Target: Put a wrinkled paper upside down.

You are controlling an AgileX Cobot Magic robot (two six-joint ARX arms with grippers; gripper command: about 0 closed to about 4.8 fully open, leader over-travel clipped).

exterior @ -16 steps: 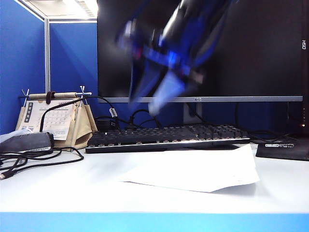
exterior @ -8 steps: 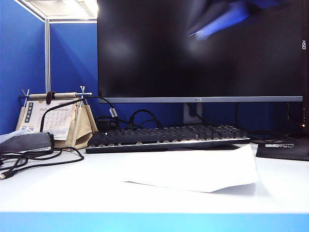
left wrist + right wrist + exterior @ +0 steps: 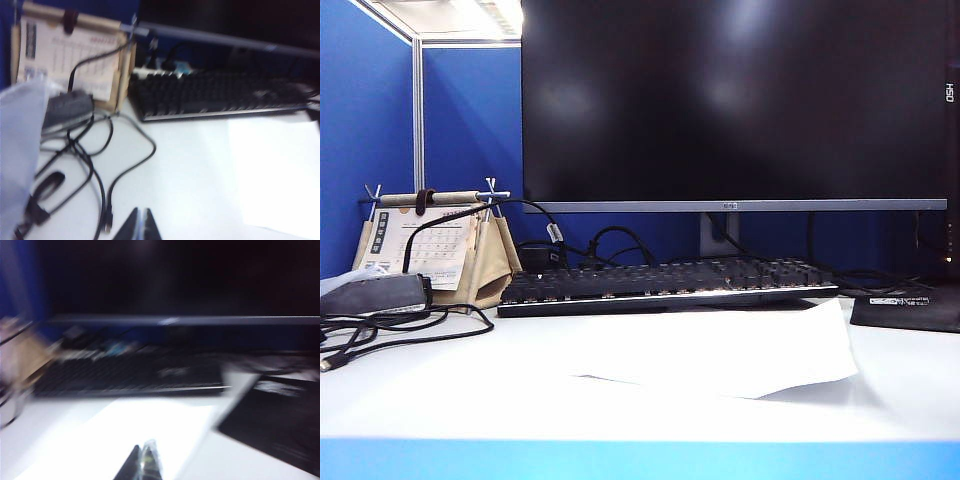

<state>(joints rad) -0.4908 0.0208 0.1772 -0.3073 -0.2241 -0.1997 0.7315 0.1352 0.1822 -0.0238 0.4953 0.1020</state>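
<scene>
- Right now the wrinkled paper lies flat on the white desk in the lower middle of the exterior view, stretching toward the lower right, with its right corner curled up a little off the surface.
- Just behind the sheet sits a black keyboard, running across the middle of the frame; sheet and keyboard look close, but contact cannot be judged.
- Above the keyboard a dark monitor fills the upper centre and right of the exterior view.
- At the middle left a desk calendar stands on a beige stand, with black cables looping over the desk below it.
- At the right edge a black mat lies beside the paper's raised corner.
- Neither arm appears in the exterior view.
- The left gripper shows at the bottom edge of the left wrist view, its dark fingers pressed together with nothing between them, hanging over bare desk near a cable end; the paper is a bright patch at the lower right of that view.
- The right gripper shows at the bottom edge of the blurred right wrist view, fingers likewise pressed together and empty, above the white paper, apart from it.
</scene>
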